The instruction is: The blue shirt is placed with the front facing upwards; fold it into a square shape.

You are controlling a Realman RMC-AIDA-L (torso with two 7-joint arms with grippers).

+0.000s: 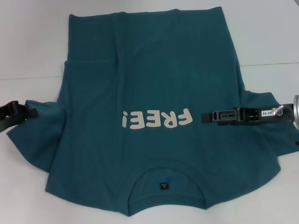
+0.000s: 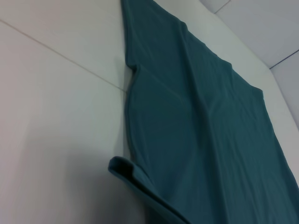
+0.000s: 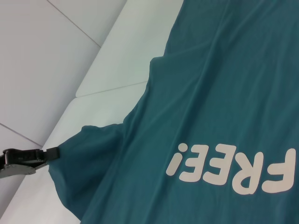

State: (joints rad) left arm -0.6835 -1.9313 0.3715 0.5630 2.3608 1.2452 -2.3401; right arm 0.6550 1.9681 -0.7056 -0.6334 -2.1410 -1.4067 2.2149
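Clamping the blue shirt (image 1: 140,70), left tool (image 3: 44,154) shows only off-wrist; right tool's (image 1: 208,116) grip unclear.

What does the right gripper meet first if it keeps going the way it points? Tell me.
Probably the white "FREE!" lettering on the dark teal-blue cotton T-shirt; the right gripper points across the chest toward it, height above the cloth unclear.

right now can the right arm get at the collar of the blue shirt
Probably yes. The right pincer hangs over the blue shirt beside the FREE! lettering, and the collar lies flat nearby with nothing on it. The left pincer is off at the far sleeve.
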